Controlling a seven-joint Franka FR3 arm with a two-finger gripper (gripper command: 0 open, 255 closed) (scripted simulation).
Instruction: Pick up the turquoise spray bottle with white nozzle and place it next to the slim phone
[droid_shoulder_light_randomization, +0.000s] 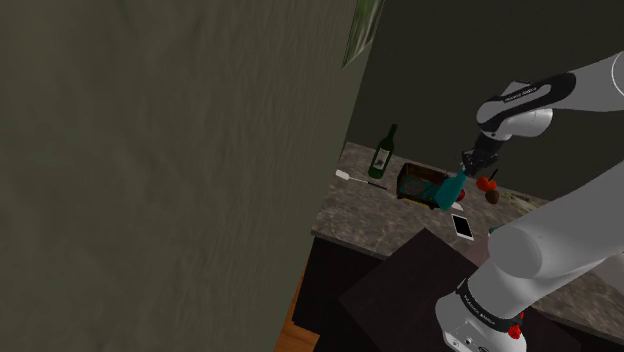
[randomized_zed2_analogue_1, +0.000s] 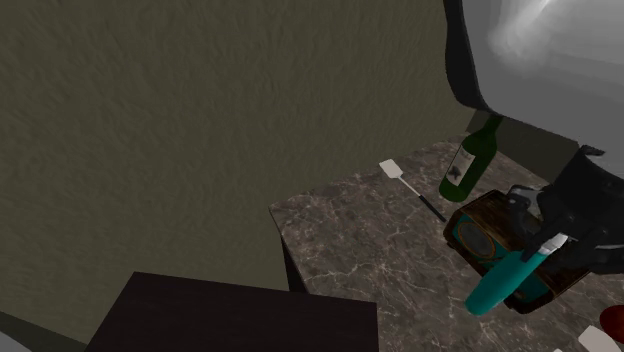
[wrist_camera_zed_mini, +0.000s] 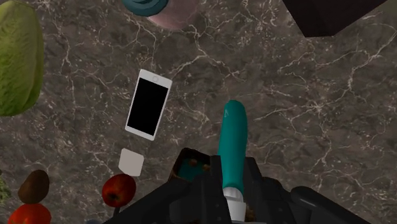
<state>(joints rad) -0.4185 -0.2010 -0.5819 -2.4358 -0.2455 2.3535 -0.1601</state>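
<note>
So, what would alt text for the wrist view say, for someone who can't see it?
A black claw clasps a turquoise spray bottle at its white nozzle end, over a dark marbled counter. A slim phone lies face up beside the bottle, apart from it.

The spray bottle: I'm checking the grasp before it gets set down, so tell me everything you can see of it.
The spray bottle has a slim, smooth turquoise body and a white nozzle. The black gripper is shut on its nozzle end, so it hangs tilted, base lowest, above the marbled countertop, apparently touching nothing else. In the second exterior view it hangs in front of a brown box. In the wrist view its base lies beside the phone, apart from it.
</note>
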